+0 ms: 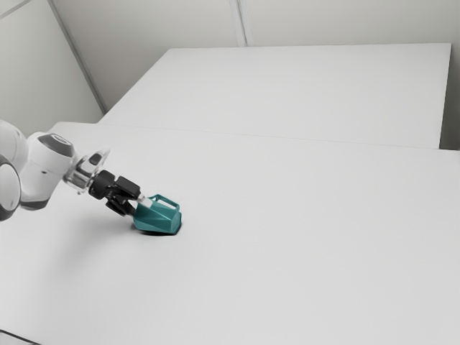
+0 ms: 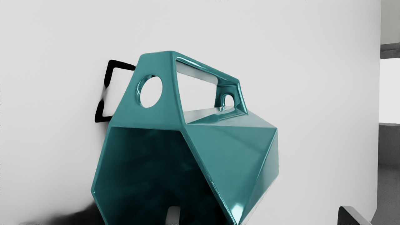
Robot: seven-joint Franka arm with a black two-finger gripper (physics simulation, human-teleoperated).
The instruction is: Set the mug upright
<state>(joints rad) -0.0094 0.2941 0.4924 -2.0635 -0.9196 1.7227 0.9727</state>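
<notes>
Teal mug point(image 1: 158, 218) on its side on the white table point(image 1: 287, 251), left of centre in the exterior view, handle point(image 2: 156, 118) up and open mouth facing the gripper point(image 1: 141, 206), whose jaws stand wide, one finger point(image 2: 173, 216) seen across the dark mouth and the other outside beyond the mug's side wall (can't tell if either one touches). White arm point(image 1: 44, 169) comes in from the exterior view's left; dark cable point(image 1: 20, 336) at the near left edge, another pale flat surface point(image 1: 309, 86) on the far side, past a thin seam.
</notes>
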